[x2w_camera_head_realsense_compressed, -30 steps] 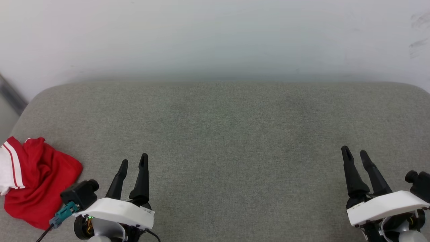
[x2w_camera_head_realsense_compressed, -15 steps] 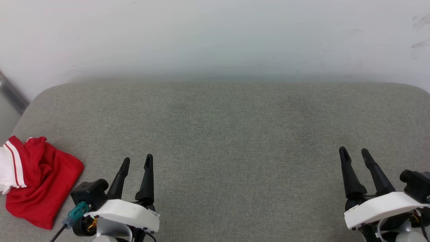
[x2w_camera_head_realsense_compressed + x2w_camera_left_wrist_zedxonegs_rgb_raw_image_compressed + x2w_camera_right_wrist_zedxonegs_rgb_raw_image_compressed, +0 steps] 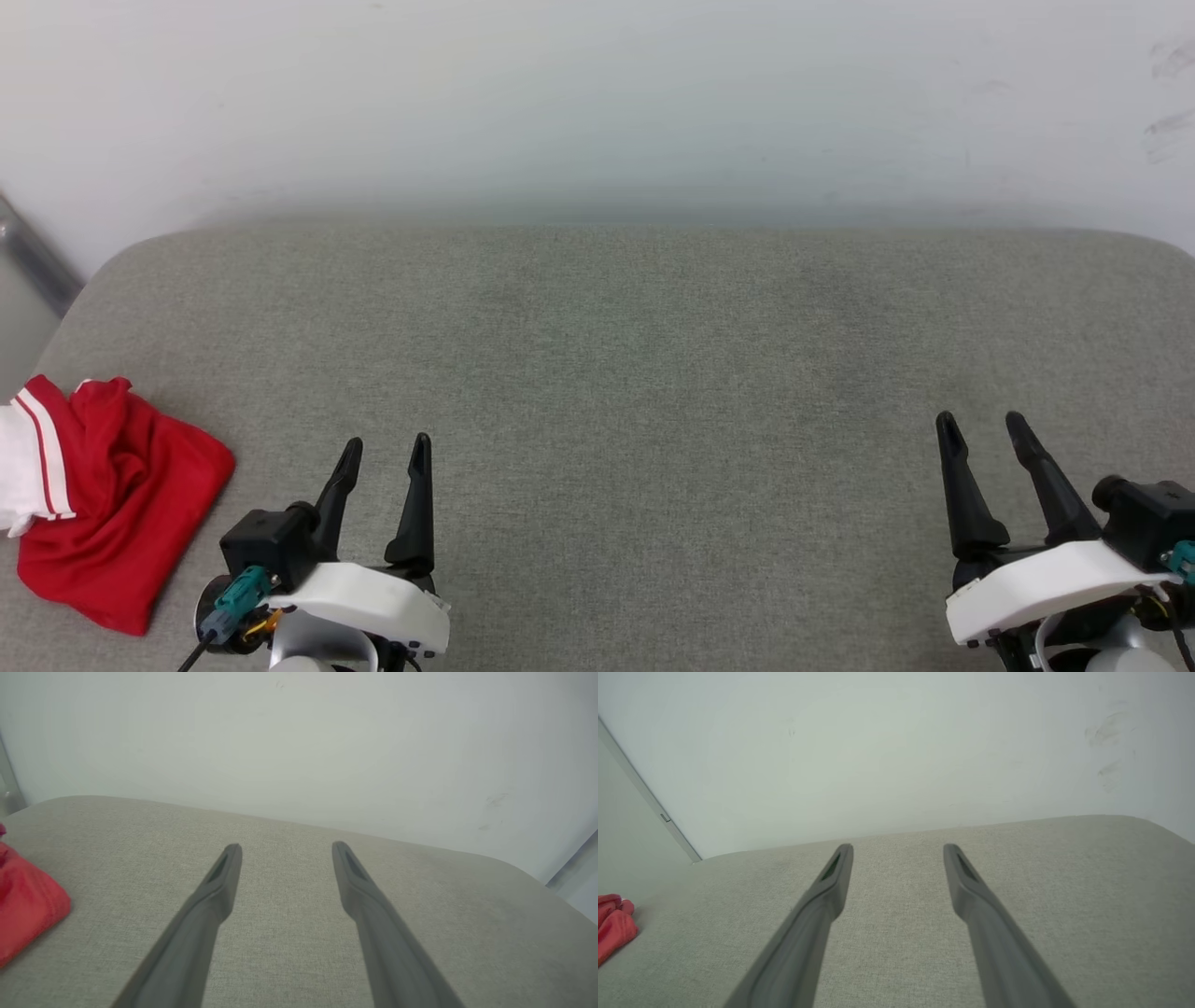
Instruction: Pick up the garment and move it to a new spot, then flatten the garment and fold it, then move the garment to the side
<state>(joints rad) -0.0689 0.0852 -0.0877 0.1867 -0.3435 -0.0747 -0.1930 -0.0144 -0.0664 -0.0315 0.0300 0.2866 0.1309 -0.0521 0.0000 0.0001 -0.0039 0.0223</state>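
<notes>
The garment (image 3: 107, 509) is a red shirt with a white, red-striped sleeve, folded into a bundle at the far left of the grey cushioned surface (image 3: 635, 355). Its red edge also shows in the left wrist view (image 3: 25, 907) and in the right wrist view (image 3: 613, 926). My left gripper (image 3: 386, 451) hovers well above the surface at the lower left, to the right of the garment and apart from it, open and empty. My right gripper (image 3: 980, 427) is at the lower right, open and empty. The left wrist view shows the left gripper (image 3: 286, 849) with jaws spread; the right gripper (image 3: 899, 848) is likewise spread in its own view.
A pale wall (image 3: 597, 103) rises behind the surface's far edge. The surface's rounded left corner lies near the garment, with a grey strip (image 3: 33, 261) beyond it. Bare fabric stretches between the two grippers.
Both grippers have drawn back slightly toward the bottom of the head view, the left also shifting a little right. The garment lies in the same place.
</notes>
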